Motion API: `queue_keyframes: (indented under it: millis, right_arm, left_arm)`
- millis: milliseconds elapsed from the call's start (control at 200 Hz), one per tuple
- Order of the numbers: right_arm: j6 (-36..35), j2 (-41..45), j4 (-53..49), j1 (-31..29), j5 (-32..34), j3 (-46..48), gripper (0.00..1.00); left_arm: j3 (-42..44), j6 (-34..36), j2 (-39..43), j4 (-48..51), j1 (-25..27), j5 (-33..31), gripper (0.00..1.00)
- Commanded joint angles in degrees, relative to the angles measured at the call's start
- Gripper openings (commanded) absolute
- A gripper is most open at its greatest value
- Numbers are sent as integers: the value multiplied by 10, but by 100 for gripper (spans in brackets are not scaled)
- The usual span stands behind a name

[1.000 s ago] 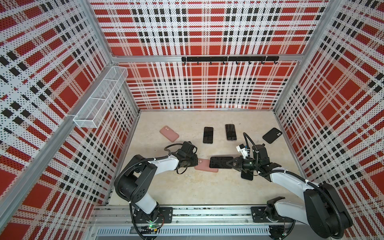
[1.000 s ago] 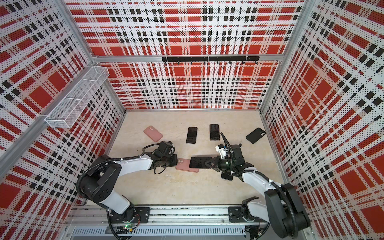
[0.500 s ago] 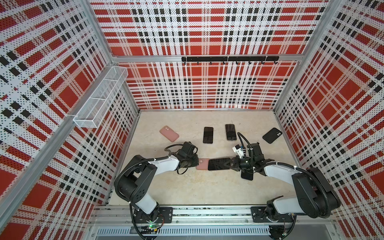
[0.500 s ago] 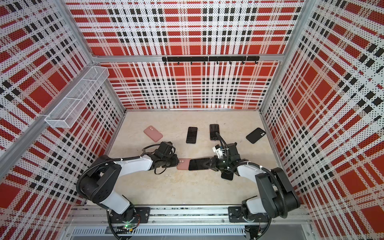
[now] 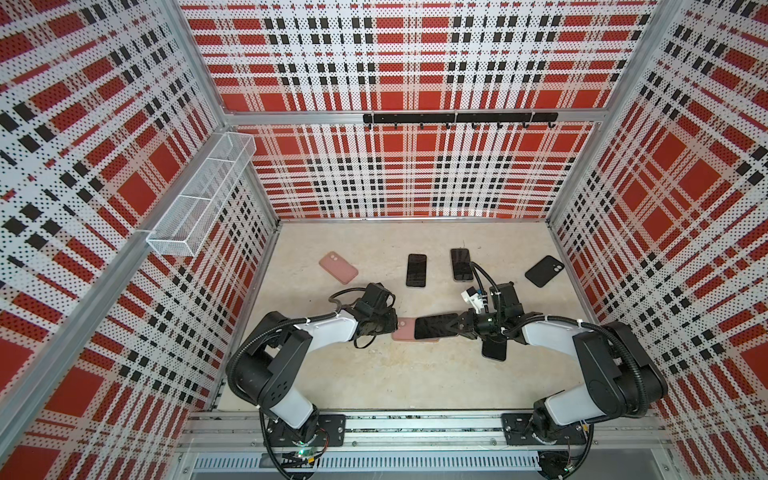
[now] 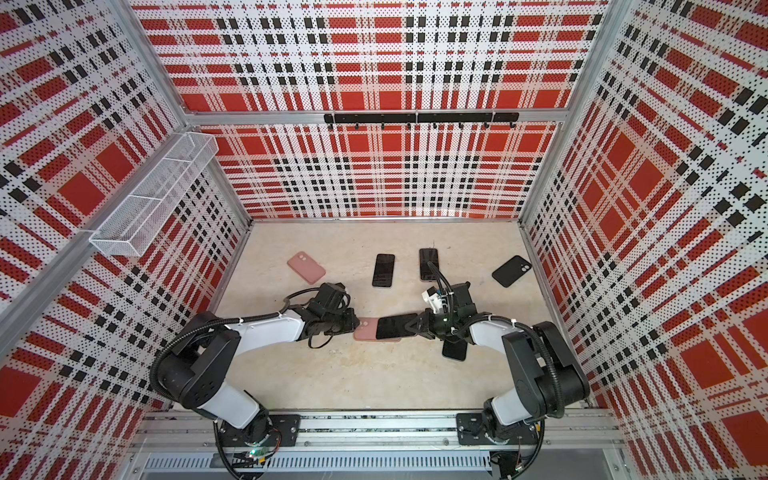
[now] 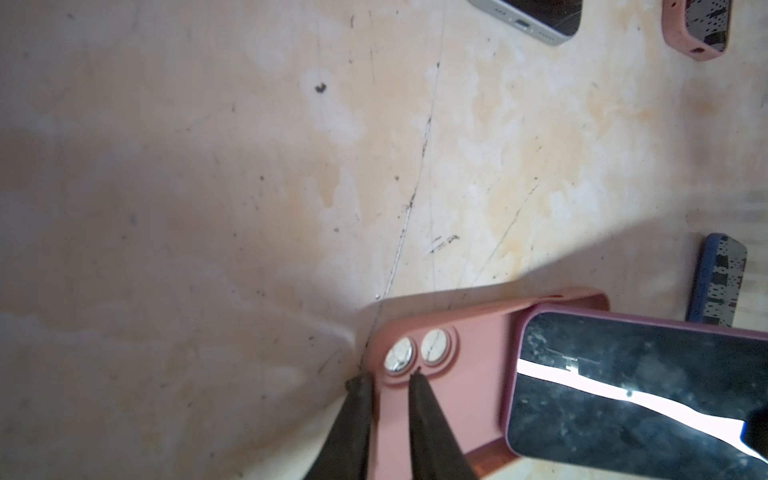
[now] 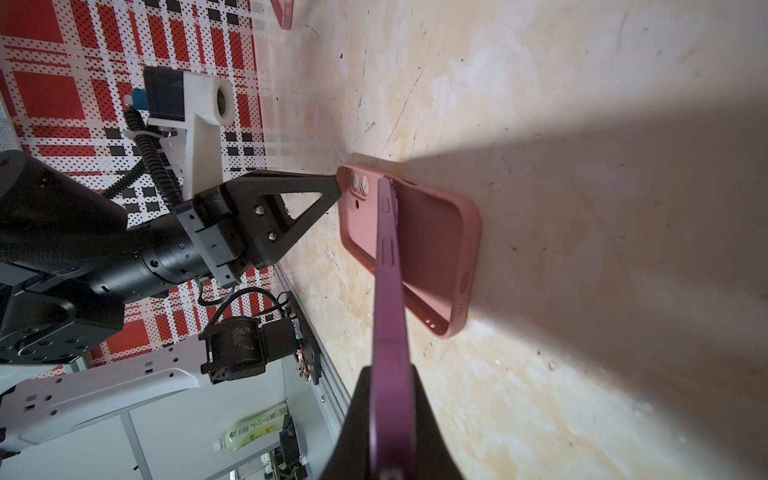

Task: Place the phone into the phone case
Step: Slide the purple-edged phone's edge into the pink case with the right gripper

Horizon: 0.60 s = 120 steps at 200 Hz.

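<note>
A pink phone case [image 5: 404, 331] [image 6: 365, 331] lies open side up on the table's middle. My left gripper [image 5: 392, 326] [image 7: 388, 380] straddles its end wall by the camera holes. The jaws stand slightly apart, one finger [image 7: 359, 399] outside and one inside the case [image 7: 465, 374]. My right gripper [image 5: 461, 326] [image 8: 390, 374] is shut on one end of the purple-edged phone [image 5: 436, 326] [image 6: 397, 326] [image 8: 388, 270]. The phone [image 7: 623, 386] is tilted screen up, its far end down inside the case [image 8: 432, 232] near the camera holes.
Behind lie a pink cased phone [image 5: 338, 267], two black phones [image 5: 416, 270] [image 5: 461, 264] and a black case [image 5: 544, 271]. A dark blue cased phone [image 5: 494, 350] [image 7: 717, 282] lies under my right wrist. A wire basket [image 5: 199, 199] hangs on the left wall.
My right gripper has carried the phone leftwards over the case, so less pink shows. The left gripper has stayed at the case's end.
</note>
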<state>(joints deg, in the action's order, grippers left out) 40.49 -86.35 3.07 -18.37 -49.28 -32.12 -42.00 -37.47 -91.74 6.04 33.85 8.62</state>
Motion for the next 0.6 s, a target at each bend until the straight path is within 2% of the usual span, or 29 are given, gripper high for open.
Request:
queue_keyframes:
  millis: [0, 276, 596]
  right_arm:
    - [-20, -18, -16, -5, 18, -5, 0]
    - [-18, -42, -6, -19, 32, -6, 0]
    - [35, -86, 70, -46, 48, 11, 0]
  left_arm:
    - [9, -6, 11, -16, 4, 10, 22]
    - [19, -18, 11, -35, 8, 15, 24]
    - [37, -37, 33, -60, 13, 29, 44]
